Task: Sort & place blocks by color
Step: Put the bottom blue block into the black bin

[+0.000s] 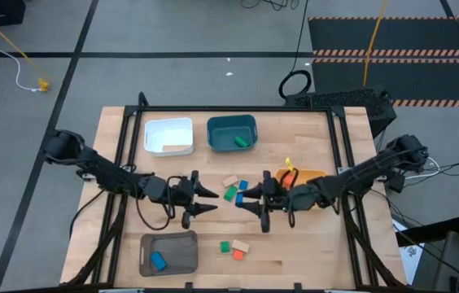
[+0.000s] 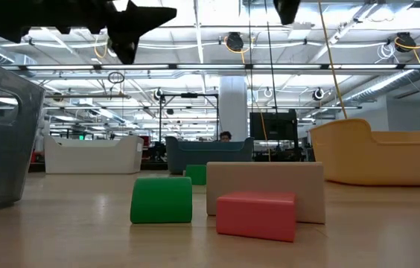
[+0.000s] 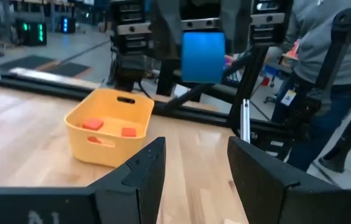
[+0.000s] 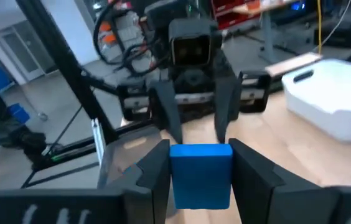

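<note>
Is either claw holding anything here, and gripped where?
The right claw holds a blue block, clamped on its two opposite side faces. The left claw is open and empty.

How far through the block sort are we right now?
Partly done: a green block sits in the teal bin, a blue one in the grey bin, red ones in the yellow bin. The right end effector holds a blue block facing the empty left end effector. Two loose block clusters remain.

Robotics lab, open-plan hall — ceiling light rows [image 2: 195, 67], black floor mats [image 1: 392, 49], trailing cables [image 1: 10, 53].
</note>
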### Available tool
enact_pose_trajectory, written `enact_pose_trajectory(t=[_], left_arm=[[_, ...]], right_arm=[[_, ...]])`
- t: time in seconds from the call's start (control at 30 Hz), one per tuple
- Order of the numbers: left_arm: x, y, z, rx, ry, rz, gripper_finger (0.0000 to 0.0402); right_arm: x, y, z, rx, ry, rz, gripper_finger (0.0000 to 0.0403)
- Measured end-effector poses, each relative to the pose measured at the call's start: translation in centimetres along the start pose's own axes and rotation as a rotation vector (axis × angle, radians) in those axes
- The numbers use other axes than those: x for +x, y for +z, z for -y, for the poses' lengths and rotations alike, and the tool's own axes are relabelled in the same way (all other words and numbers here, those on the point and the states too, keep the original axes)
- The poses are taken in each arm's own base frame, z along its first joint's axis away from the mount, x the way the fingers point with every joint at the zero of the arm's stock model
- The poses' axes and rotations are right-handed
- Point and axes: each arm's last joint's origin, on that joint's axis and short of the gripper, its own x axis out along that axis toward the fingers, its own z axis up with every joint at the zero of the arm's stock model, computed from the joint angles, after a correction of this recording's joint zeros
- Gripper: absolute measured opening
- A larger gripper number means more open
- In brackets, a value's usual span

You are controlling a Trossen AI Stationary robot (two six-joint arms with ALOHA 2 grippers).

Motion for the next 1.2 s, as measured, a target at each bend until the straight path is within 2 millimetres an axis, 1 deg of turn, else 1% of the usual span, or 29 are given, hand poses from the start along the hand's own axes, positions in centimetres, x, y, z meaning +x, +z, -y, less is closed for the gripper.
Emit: enact_pose_trajectory(t=[0.1,0.23,0.33,0.47,0.7,1.0,1.2], left_arm=[[0.2,0.1,0.1,0.038,-0.001,0.008,0.0176],[1.2,0.9,0.5,0.095,-0.004,0.029,0.0176],[1.7,1.2,0.6,0.130,-0.001,0.021,0.0176],[1.9,1.4,0.7,0.143,0.008,0.017,0.0176],[2.4,2.3,0.4,0.141,0.042,0.043,0.0175],[2.5,2.5,0.3,0.141,0.035,0.054,0.0175],[2.5,2.9,0.1,0.158,0.041,0.091,0.0175]], right_arm=[[0.8,0.1,0.4,-0.018,-0.002,0.042,0.0117],[2.3,-0.3,1.0,-0.046,0.030,0.080,0.0117],[2.9,-0.4,1.6,-0.062,0.016,0.095,0.0117],[2.9,-0.2,1.6,-0.086,0.017,0.113,0.0117],[3.1,-0.2,1.5,-0.105,0.025,0.135,0.0117],[3.1,0.0,1.4,-0.171,0.050,0.148,0.0118],[3.0,0.2,1.3,-0.202,0.074,0.164,0.0117]])
